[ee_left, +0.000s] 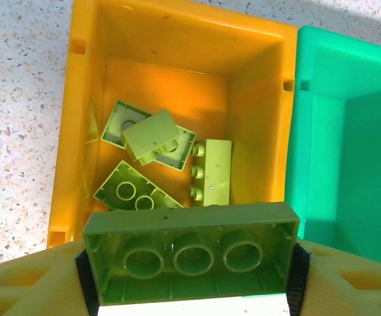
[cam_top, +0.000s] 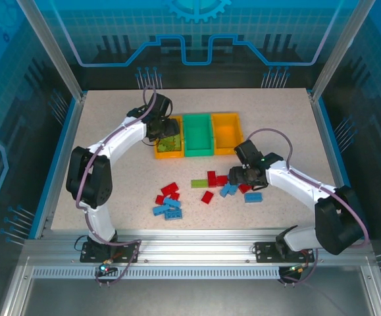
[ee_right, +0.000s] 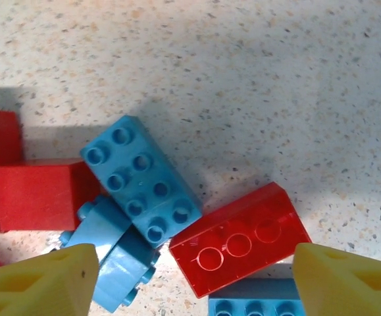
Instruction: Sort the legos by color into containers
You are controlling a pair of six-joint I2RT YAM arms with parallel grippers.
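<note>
My left gripper (ee_left: 191, 280) is shut on a lime green lego (ee_left: 190, 253), its hollow underside toward the camera, held above the left orange container (ee_left: 72, 131). Several lime green legos (ee_left: 154, 141) lie inside that container. Beside it are the green container (ee_left: 348, 164) and, in the top view, the right orange container (cam_top: 226, 131). My right gripper (ee_right: 193, 280) hangs open low over the table, its yellow fingers (ee_right: 42, 280) on either side of an upturned red lego (ee_right: 243, 243) and a blue lego (ee_right: 141, 178). From above, the left gripper (cam_top: 166, 131) and right gripper (cam_top: 238, 178) are far apart.
More red and blue legos (cam_top: 169, 199) lie scattered at the table's front centre, with a lime green one (cam_top: 199, 184) and a blue one (cam_top: 253, 197) near the right gripper. A red lego (ee_right: 35, 194) and another blue lego (ee_right: 253, 306) crowd the right fingers.
</note>
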